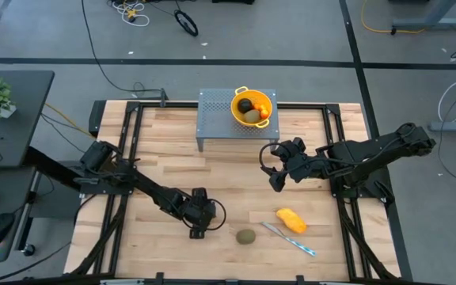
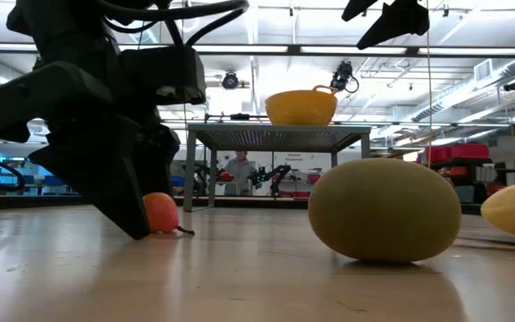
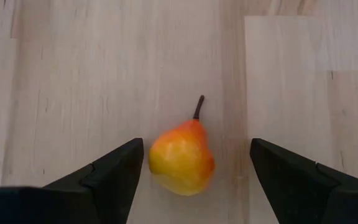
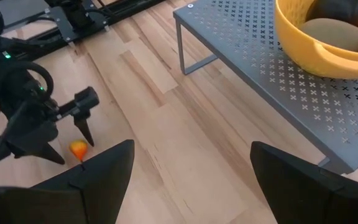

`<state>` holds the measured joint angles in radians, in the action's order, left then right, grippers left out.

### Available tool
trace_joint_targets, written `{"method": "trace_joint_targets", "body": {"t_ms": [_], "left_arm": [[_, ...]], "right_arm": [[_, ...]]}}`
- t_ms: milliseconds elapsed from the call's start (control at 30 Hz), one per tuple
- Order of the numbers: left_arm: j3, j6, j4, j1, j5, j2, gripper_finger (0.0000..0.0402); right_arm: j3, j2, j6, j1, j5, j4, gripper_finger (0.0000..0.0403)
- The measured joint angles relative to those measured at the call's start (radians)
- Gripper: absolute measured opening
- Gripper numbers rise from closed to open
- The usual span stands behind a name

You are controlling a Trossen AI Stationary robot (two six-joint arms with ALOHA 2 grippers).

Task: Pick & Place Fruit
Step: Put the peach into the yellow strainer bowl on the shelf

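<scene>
Left tool (image 3: 191, 180) open around small pear (image 3: 181, 157) — right tool (image 4: 191, 180) hovers open

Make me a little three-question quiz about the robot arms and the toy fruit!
1. True or false: the left gripper stands open around the small orange-yellow toy pear on the wooden table.
2. Where is the dark blackish ball? A) beside the slim silver-and-blue knife B) in the yellow perforated colander C) in the right gripper
3. Fill in: the colander stands on a grey perforated metal ____.

Key: 1 true; 2 B; 3 shelf.
</scene>
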<state>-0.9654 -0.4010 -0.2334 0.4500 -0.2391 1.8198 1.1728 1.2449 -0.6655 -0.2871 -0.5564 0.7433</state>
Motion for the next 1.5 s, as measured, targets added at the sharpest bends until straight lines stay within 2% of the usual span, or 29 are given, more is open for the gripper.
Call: {"method": "trace_joint_targets", "body": {"t_ms": [200, 633, 800, 1233, 1500], "left_arm": [[-0.003, -0.006, -0.003, 0.000, -0.004, 0.001, 0.0298], [-0.009, -0.002, -0.002, 0.000, 0.020, 0.003, 0.0178], [-0.009, -0.003, -0.002, 0.000, 0.028, 0.003, 0.0150], [-0.012, -0.009, -0.007, 0.000, 0.041, 0.003, 0.0147], [-0.108, 0.043, -0.149, 0.000, 0.031, -0.013, 0.0148]], "right_arm": [[0.000, 0.000, 0.000, 0.000, 0.007, 0.000, 0.0332], [0.000, 0.000, 0.000, 0.000, 0.008, 0.000, 0.0332], [0.000, 0.000, 0.000, 0.000, 0.008, 0.000, 0.0332], [0.000, 0.000, 0.000, 0.000, 0.008, 0.000, 0.0332], [0.000, 0.000, 0.000, 0.000, 0.008, 0.000, 0.0332]]}}
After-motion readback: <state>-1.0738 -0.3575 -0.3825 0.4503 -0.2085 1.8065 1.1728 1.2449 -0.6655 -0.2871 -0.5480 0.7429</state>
